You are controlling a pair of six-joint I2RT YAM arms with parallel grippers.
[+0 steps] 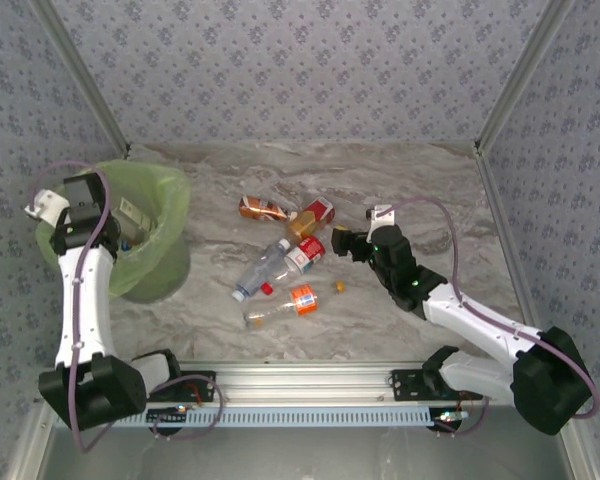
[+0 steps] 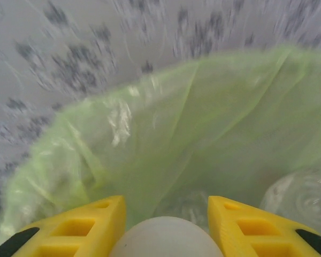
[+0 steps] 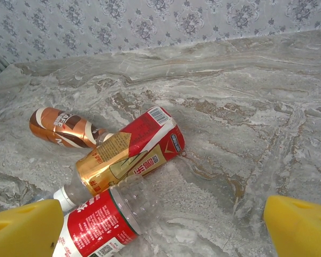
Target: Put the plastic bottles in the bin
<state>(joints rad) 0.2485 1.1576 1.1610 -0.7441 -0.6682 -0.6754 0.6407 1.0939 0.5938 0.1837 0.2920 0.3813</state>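
The bin (image 1: 165,195) with its light-green bag stands at the far left. My left gripper (image 1: 128,222) hangs over its opening, shut on a white bottle (image 2: 163,238) that sits between the yellow fingers (image 2: 85,227). Clear bottles (image 2: 302,195) lie inside the bin. In the middle of the table lie a brown bottle (image 1: 263,208), a red and gold bottle (image 1: 315,215), a red-labelled clear bottle (image 1: 300,252), a clear bottle (image 1: 260,270) and an orange-labelled bottle (image 1: 285,303). My right gripper (image 1: 342,243) stands open just right of the red-labelled bottle (image 3: 99,222).
A small orange cap (image 1: 340,286) lies loose on the marble table (image 1: 420,190). Patterned walls close the table at the back and both sides. A metal rail (image 1: 310,380) runs along the near edge between the arm bases.
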